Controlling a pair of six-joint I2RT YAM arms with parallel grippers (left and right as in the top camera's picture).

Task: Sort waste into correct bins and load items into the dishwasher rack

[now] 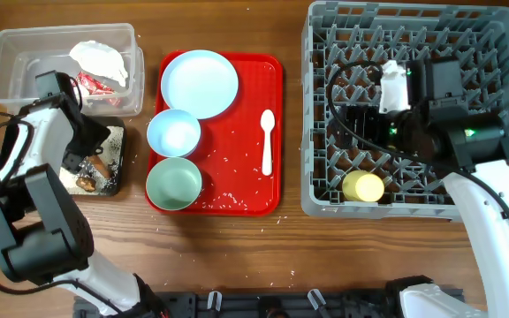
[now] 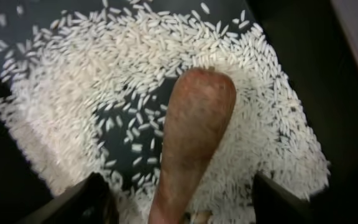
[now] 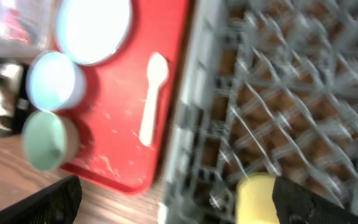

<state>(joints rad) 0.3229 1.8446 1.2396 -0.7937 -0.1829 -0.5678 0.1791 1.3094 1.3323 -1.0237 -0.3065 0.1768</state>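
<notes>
My left gripper (image 1: pixel 85 148) (image 2: pixel 182 208) is open and low over the black tray (image 1: pixel 117 181). Its fingers straddle the brown stick-shaped food piece (image 2: pixel 191 137) (image 1: pixel 101 164) without touching it; the piece lies on loose white rice (image 2: pixel 104 81). The clear tub (image 1: pixel 16 62) holds crumpled white paper (image 1: pixel 100 60) and the red-and-white wrapper (image 1: pixel 95 84). My right gripper (image 1: pixel 365 124) (image 3: pixel 179 202) is open and empty above the grey dishwasher rack (image 1: pixel 414 208). The yellow cup (image 1: pixel 363 186) (image 3: pixel 257 196) stands in the rack near its front edge.
The red serving tray (image 1: pixel 246 190) holds the pale blue plate (image 1: pixel 199 83), a blue bowl (image 1: pixel 173 132), a mint bowl (image 1: pixel 173 183) and the white spoon (image 1: pixel 268 141), with scattered rice grains. A dark scrap (image 1: pixel 87 184) lies in the black tray.
</notes>
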